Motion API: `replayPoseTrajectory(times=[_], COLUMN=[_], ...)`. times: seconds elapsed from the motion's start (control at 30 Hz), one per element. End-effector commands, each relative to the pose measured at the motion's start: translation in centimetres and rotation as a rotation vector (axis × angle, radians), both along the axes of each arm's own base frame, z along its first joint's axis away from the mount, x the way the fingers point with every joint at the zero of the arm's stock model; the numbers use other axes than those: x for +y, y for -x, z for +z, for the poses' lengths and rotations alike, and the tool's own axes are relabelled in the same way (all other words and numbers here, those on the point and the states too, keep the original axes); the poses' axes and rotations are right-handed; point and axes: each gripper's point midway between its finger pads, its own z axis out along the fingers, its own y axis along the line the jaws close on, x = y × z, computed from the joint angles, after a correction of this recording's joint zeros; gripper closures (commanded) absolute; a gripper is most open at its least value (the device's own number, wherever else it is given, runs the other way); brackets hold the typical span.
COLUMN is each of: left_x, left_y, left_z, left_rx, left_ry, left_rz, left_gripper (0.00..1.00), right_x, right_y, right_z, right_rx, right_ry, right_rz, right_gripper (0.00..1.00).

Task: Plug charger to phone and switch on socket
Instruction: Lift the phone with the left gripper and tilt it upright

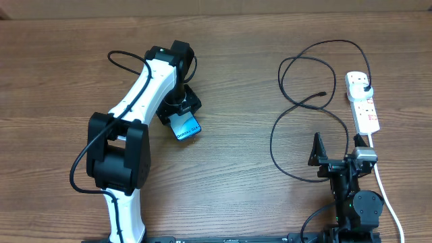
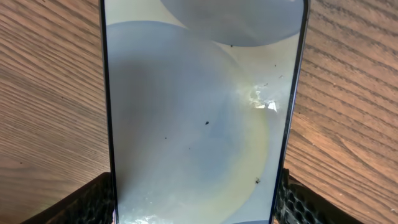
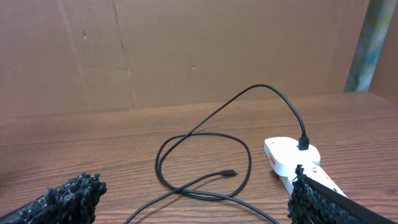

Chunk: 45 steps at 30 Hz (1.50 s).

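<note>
The phone [image 1: 187, 126], with a light blue screen, is at the table's centre left. My left gripper [image 1: 178, 110] is shut on its two long edges. In the left wrist view the phone [image 2: 193, 106] fills the frame, with the gripper's fingers [image 2: 196, 202] pressed on both sides. The charger's black cable [image 1: 272, 138] lies in loops at the right. Its connector tip [image 1: 325, 93] lies free on the wood and its plug [image 1: 365, 88] sits in the white socket strip [image 1: 364, 111]. My right gripper [image 1: 337, 150] is open and empty, near the front of the loops. The right wrist view shows the tip [image 3: 231, 173], the strip [image 3: 283, 154] and the wide-apart fingers [image 3: 189, 205].
The strip's thick white cord [image 1: 386, 196] runs down the right edge past the right arm's base. A brown cardboard wall [image 3: 186, 50] stands behind the table.
</note>
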Motion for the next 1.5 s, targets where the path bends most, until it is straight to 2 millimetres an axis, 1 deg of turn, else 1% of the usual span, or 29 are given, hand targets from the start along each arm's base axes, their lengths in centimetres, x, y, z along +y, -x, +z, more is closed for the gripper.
replayPoseTrajectory(times=[0.0,0.2,0.37,0.5,0.6,0.97,1.13,1.2,1.47], left_x=[-0.6,-0.7,-0.3,-0.8,-0.9,-1.0,-1.9,-2.6,-5.7], left_y=[-0.7,-0.4,-0.3,-0.3,0.1,1.0,0.9,0.9,1.0], left_z=[0.8,1.3,2.5,3.6,4.3,4.6,4.9,5.3,7.6], left_rx=[-0.016,0.007,0.023,0.029,0.046,0.082,0.081,0.078,0.059], left_ry=[0.043,0.089,0.097,0.145,0.161,0.178,0.232,0.276,0.488], left_rz=[-0.015,0.005,0.007,-0.022,-0.038,-0.055,-0.065,-0.081,-0.194], left_gripper=[0.41,0.41,0.41,0.41,0.41,0.41,0.41,0.42,0.43], right_x=[-0.1,-0.1,-0.1,-0.1,-0.1,-0.1,-0.1,-0.1,-0.1], right_y=[0.0,0.0,0.0,0.0,0.0,0.0,0.0,0.0,0.0], right_z=[-0.1,-0.1,-0.1,-0.1,-0.1,-0.1,-0.1,-0.1,-0.1], right_rx=[-0.008,-0.008,-0.008,-0.007,-0.007,-0.007,-0.007,-0.007,-0.007], right_ry=[-0.003,-0.003,-0.003,-0.003,-0.003,-0.003,-0.003,-0.003,-0.003], right_rz=[-0.004,-0.005,-0.005,-0.004,-0.004,-0.004,-0.004,-0.004,-0.005], right_gripper=[0.00,0.00,0.00,0.00,0.00,0.00,0.00,0.00,0.00])
